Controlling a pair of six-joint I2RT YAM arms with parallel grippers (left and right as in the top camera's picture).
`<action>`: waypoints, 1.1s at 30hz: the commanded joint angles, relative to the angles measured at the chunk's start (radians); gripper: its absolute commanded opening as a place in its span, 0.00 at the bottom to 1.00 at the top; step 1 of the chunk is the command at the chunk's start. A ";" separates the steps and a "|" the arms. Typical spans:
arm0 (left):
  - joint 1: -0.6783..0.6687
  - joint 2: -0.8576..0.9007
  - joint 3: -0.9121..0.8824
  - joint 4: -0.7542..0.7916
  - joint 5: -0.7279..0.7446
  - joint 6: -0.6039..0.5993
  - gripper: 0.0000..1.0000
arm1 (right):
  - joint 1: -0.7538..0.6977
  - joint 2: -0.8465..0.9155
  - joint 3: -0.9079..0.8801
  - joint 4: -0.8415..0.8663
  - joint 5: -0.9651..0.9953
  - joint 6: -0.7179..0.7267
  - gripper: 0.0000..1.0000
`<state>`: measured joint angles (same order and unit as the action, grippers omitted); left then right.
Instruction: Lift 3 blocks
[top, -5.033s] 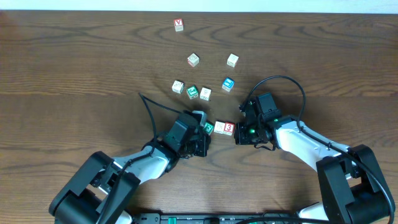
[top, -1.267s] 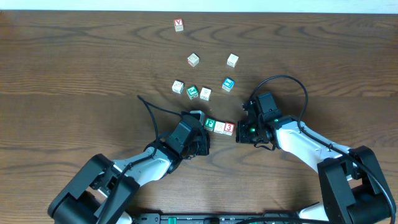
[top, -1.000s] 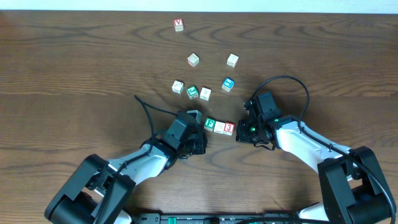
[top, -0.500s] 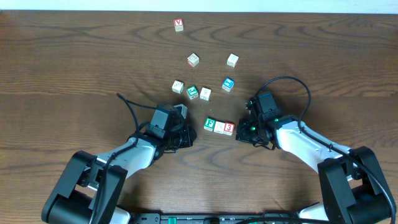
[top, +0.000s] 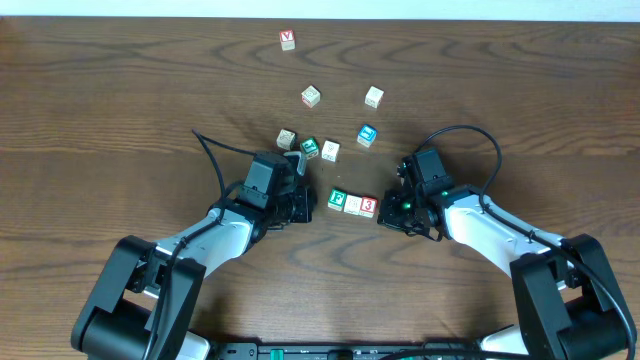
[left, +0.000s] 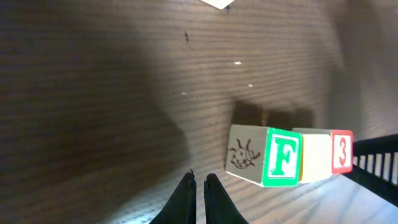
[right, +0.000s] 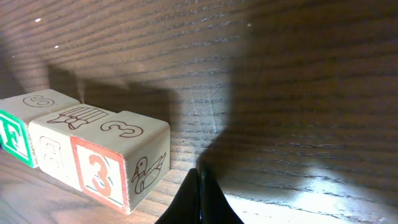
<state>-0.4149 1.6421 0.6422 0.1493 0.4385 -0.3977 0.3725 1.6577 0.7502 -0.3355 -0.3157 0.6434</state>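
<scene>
Dark wooden counter (top: 120, 90). The left arm has swung back from the row. Left tool (left: 199, 185), tips together, now stands apart from the green-faced wooden "F" cube (left: 283, 157). Right tool (right: 198, 177), tips together and holding nothing, sits just beside the red-faced "3" cube (right: 99, 174). The pale wooden cube (left: 314, 155) lies between them. All three touch in a line on the counter. With the squeeze let go, lifting likely needs a fresh left approach.
</scene>
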 joint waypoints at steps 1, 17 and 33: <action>0.005 0.011 0.017 0.013 -0.039 0.032 0.08 | 0.009 0.029 -0.024 0.004 0.002 -0.011 0.01; 0.002 0.014 0.017 0.064 -0.027 0.026 0.08 | 0.009 0.029 -0.024 0.071 -0.004 -0.107 0.01; -0.040 0.109 0.017 0.146 -0.028 -0.004 0.08 | 0.009 0.029 -0.024 0.090 -0.046 -0.173 0.01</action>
<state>-0.4545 1.7367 0.6437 0.2909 0.4156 -0.3950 0.3725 1.6730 0.7383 -0.2443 -0.3489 0.5037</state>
